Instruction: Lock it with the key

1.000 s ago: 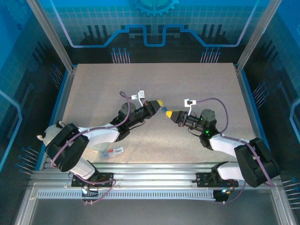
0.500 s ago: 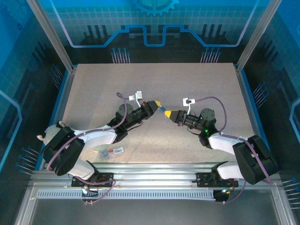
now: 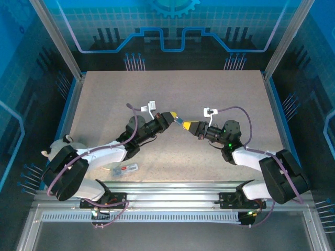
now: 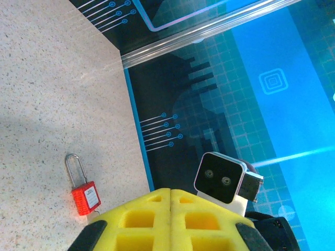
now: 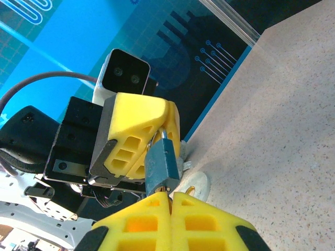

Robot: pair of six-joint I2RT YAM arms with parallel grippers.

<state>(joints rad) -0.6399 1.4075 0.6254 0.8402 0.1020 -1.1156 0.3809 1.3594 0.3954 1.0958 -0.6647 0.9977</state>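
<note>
Grey-blue padlock [image 5: 161, 164] sideways in mid-air, red padlock [image 4: 85, 197] lying flat

The top external camera looks steeply down on the table [image 3: 157, 89] from behind. The left wrist camera [image 5: 124, 73] and right wrist camera [image 4: 220, 178] face each other at close range, sharing that tabletop.

Far table [image 3: 172, 86]: open.
Centre: left gripper [image 3: 172, 115] and right gripper [image 3: 186, 125] meet at padlock [image 5: 161, 164], blocking.
Near left: packet [image 3: 124, 168] on table.
</note>
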